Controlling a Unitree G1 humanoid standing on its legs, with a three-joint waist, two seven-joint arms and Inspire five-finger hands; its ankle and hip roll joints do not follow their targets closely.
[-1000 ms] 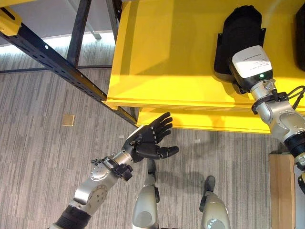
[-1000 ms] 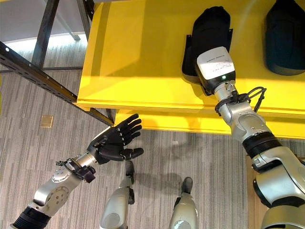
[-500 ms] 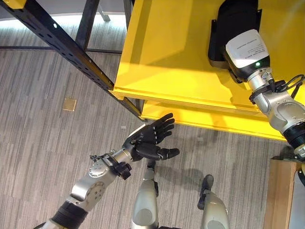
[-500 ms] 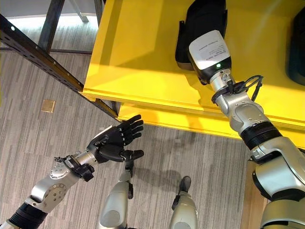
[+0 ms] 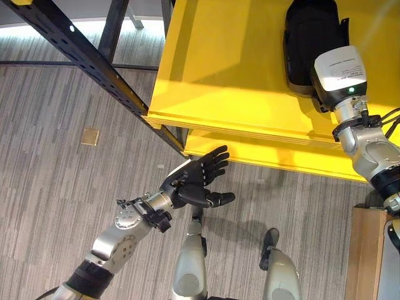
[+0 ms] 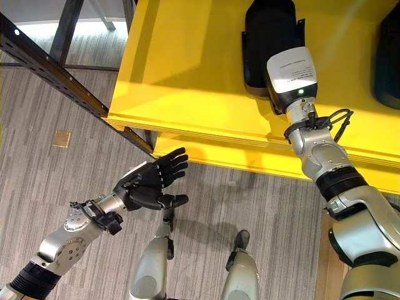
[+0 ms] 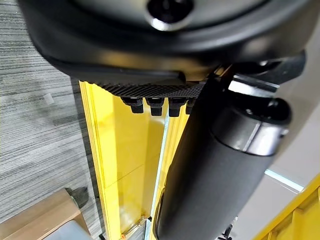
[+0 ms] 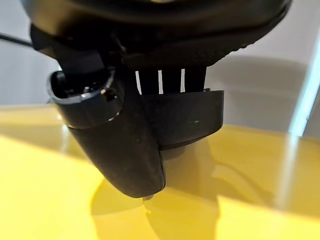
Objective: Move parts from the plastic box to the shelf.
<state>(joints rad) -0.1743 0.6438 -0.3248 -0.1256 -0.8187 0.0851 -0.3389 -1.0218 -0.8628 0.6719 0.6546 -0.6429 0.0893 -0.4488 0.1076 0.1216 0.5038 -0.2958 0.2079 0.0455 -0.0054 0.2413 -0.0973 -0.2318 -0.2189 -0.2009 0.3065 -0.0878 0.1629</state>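
Observation:
A black part (image 5: 309, 37) lies on the top board of the yellow shelf (image 5: 219, 75). My right hand (image 8: 85, 95) reaches onto that board from the right. In the right wrist view its thumb is on the near side of the black part (image 8: 192, 117) and its fingers run down behind it, so the hand is pinching the part, which rests on the yellow surface. From the head, the white wrist casing (image 5: 339, 72) covers the hand. My left hand (image 5: 197, 181) hangs open and empty over the floor, just below the shelf's front edge.
A second black part (image 6: 390, 50) lies further right on the shelf. A black and yellow rack beam (image 5: 94, 69) runs diagonally at the left. A wooden surface (image 5: 369, 250) is at the lower right. A small tan plate (image 5: 90, 136) is set in the floor.
The camera has shifted. My right wrist has drawn slightly to the right along the black part. The left hand keeps its open pose.

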